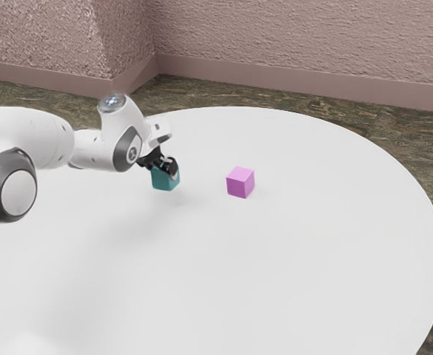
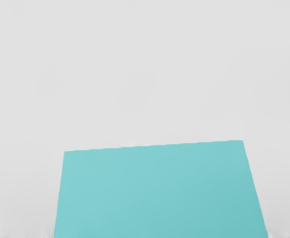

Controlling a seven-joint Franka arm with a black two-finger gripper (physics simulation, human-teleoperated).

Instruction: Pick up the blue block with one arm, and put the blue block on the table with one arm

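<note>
In the exterior view the black gripper is right at the upper part of the blue block, a teal cube, and covers part of its top. Whether it grips the cube cannot be made out, nor whether the cube's underside touches the table. From the wrist camera, the blue block appears large at the lower edge, just under the hand, with one flat teal face and the pale table surface beyond it.
A purple cube sits on the round white table, a short way toward the exterior view's right from the gripper. Beyond the table's rounded edge are a dark floor and a pinkish wall.
</note>
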